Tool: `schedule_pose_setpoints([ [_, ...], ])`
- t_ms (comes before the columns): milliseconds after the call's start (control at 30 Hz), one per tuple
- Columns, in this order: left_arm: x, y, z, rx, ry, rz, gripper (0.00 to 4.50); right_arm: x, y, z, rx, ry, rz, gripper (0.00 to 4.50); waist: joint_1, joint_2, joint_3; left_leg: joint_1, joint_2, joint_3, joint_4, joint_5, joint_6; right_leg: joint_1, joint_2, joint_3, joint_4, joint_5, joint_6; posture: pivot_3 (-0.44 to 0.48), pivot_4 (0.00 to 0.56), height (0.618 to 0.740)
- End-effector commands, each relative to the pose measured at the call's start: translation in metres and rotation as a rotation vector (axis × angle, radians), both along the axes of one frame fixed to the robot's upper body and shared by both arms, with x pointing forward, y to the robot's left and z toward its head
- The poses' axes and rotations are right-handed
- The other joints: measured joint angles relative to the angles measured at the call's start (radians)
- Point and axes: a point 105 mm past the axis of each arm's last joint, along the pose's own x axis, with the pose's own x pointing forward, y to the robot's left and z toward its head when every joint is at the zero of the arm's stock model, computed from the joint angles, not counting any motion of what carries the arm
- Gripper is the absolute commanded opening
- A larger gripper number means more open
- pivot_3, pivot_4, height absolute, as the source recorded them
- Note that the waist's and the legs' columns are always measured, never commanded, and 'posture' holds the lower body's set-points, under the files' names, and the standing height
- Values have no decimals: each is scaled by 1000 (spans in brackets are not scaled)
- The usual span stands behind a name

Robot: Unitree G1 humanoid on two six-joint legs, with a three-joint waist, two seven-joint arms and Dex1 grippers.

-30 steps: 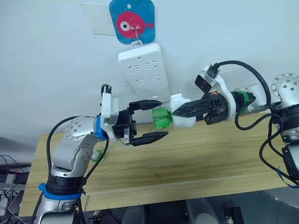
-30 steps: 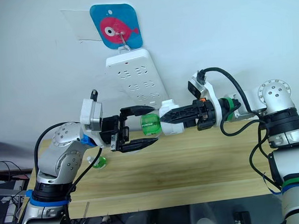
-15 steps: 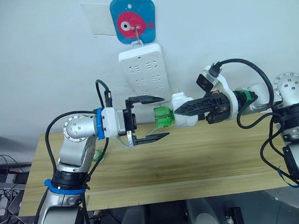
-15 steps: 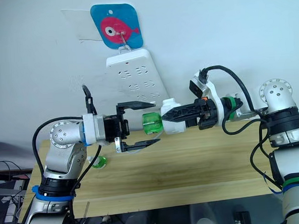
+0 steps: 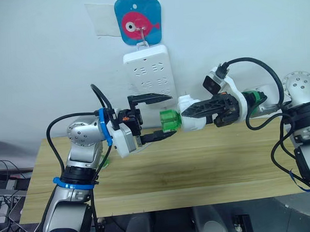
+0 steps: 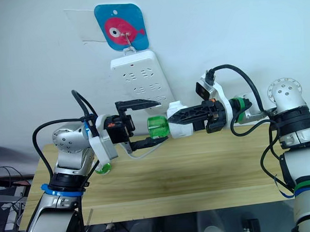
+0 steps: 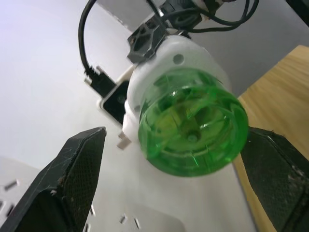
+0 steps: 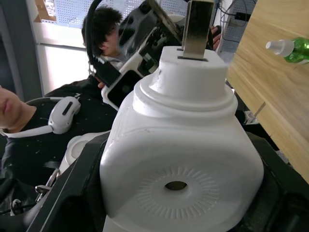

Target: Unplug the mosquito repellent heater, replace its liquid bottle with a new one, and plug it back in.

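In the left eye view, the right gripper (image 5: 188,110) is clamped on the small white rounded plastic mosquito repellent heater (image 5: 191,119), holding it in the air above the light wooden table (image 5: 198,165) with its translucent green liquid bottle (image 5: 169,120) pointing left. The left gripper (image 5: 157,116) faces it with its two black fingers spread wide, one above and one below the green bottle, neither plainly touching it. On the far wall hangs a long white power strip (image 5: 149,72) from a hook on a blue square plate with a red fish (image 5: 138,21). The right eye view also shows a second small green bottle with a white tip (image 6: 101,168) lying on the left part of the table behind the left arm. In the left wrist view the round green bottle base (image 7: 192,133) sits between the two dark fingertips (image 7: 72,169) with a gap on the left side only. In the right wrist view the heater's domed face (image 8: 181,174) with its small centre hole is gripped between the dark fingers (image 8: 79,193), its metal plug prong (image 8: 197,26) pointing away; the spare bottle (image 8: 292,48) lies on the wood, and two people (image 8: 29,130) sit beyond.
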Motion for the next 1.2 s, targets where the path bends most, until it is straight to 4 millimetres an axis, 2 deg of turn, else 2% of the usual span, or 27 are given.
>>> schedule_pose_setpoints([
  [33,-8,-5,2,-9,-39,-33,4474,-3,1,16,44,-25,28,3195,0,0,0,0,0,0,0,0,0,0,0,0,0,0,0,-169,291,740],
  [400,-3,-2,4,-7,-124,8,4474,2,0,15,37,-17,-5,3195,0,0,0,0,0,0,0,0,0,-1,-1,0,0,0,0,-172,294,740],
  [733,0,0,7,-35,-134,27,4474,2,0,14,41,-17,-6,3195,-1,0,0,-2,0,0,0,0,-1,-3,-1,0,0,0,0,-172,293,740],
  [833,-1,-1,8,-42,-135,21,3902,2,0,14,42,-17,-6,3195,-1,0,0,-3,0,0,0,0,-1,-3,-1,0,0,0,0,-173,294,740],
  [1033,-2,-1,8,-47,-135,15,2389,3,0,14,42,-15,-7,3195,-1,0,0,-3,0,0,0,0,-1,-4,-2,0,0,0,0,-173,293,740],
  [1200,-3,0,8,-49,-105,14,2301,2,0,14,43,-15,-5,3195,-1,0,0,-3,0,0,0,1,-1,-4,-2,0,0,0,0,-173,293,740],
])
